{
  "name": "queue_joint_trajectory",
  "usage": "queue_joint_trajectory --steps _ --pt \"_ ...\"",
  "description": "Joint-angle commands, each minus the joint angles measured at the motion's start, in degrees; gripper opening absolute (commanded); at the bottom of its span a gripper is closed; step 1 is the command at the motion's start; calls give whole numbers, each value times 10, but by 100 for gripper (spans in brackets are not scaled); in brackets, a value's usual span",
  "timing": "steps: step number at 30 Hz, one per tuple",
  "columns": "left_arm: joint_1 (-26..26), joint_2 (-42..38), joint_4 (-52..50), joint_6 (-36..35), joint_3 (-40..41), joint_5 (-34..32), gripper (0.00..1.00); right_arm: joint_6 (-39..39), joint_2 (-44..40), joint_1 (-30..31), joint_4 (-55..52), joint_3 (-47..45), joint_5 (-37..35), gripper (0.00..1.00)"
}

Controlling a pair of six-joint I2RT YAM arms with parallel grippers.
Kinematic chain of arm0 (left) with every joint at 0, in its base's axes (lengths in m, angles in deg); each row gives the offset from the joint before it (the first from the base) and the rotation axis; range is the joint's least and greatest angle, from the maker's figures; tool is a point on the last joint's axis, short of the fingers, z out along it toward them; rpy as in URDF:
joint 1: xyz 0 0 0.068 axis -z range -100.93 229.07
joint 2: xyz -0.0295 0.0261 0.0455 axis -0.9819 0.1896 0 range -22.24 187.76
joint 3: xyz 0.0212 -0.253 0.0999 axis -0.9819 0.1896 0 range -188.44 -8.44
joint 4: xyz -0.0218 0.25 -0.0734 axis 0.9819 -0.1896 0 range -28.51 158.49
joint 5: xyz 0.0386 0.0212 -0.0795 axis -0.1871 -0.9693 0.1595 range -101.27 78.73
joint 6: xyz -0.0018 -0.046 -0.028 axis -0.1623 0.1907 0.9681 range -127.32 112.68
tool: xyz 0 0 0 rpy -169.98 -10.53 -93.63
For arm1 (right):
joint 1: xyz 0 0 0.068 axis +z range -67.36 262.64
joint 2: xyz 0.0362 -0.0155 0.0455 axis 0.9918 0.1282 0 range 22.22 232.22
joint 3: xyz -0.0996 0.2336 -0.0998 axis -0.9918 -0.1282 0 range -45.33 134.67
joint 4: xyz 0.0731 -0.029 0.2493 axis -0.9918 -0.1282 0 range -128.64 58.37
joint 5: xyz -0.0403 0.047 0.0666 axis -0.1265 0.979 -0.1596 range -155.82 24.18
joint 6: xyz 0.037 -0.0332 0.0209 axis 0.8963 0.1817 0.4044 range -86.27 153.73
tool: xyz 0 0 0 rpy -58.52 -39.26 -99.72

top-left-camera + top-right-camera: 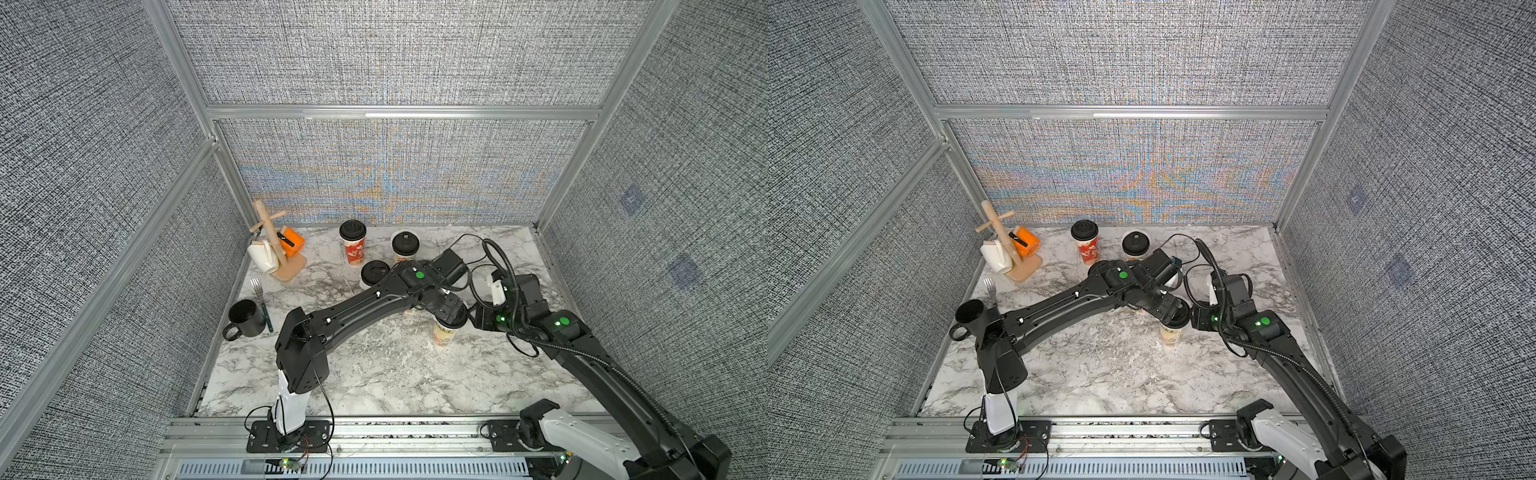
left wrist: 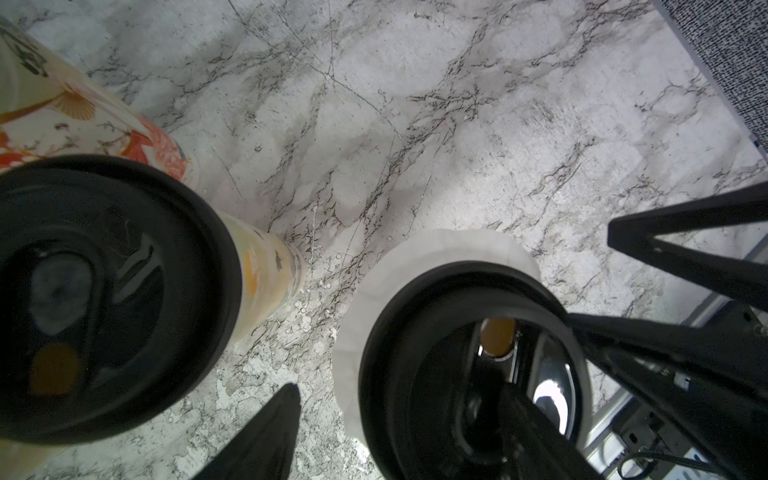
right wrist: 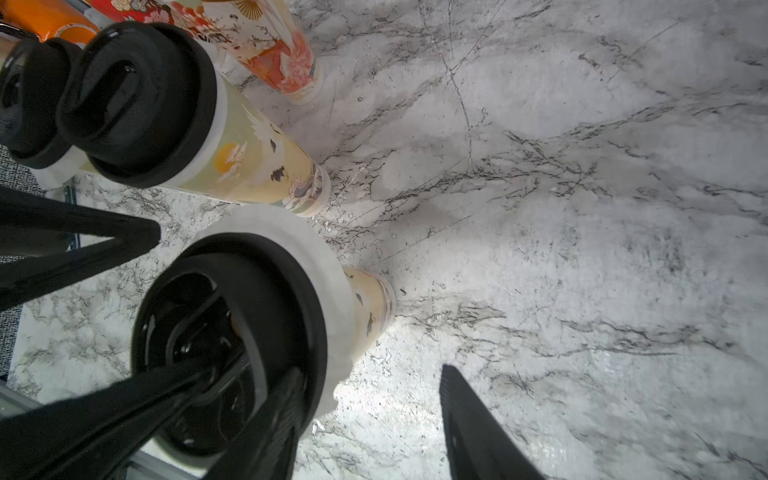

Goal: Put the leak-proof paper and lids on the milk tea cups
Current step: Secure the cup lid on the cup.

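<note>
Your left pincer [image 2: 399,395] and right pincer [image 3: 370,374] gaped empty astride the rim of the beige milk tea cup [image 3: 370,307], leak-proof paper [image 2: 415,257] under its black lid [image 2: 407,324]; neighbouring cup [image 2: 266,270] near, counter [image 1: 374,374] open frontward.

Marble table [image 1: 374,382] bears perhaps five lidded cups [image 1: 352,245], mug [image 1: 245,318], fork [image 1: 257,286], rack [image 1: 291,268].

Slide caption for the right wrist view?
Black lid over leak-proof paper on the nearest beige cup, lidded cups nearby, on a marble table.

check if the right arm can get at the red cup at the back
Probably not directly: the left arm lies across between the right arm and the red cup, with another cup beside it. The left arm would likely have to clear first.
</note>
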Motion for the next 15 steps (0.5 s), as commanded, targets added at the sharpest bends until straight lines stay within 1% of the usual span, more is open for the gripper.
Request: queue_joint_trajectory --steps 1,8,13,15 --pt "-1 14 -130 -11 13 -53 76 -3 7 2 14 0 13 54" --pt "-1 13 -132 -5 19 -57 76 -4 15 2 17 -11 16 52" --pt "-1 11 -134 -2 26 -60 75 0 22 2 27 -45 25 50" --pt "-1 8 -132 -1 33 -61 75 1 22 2 25 -73 24 50"
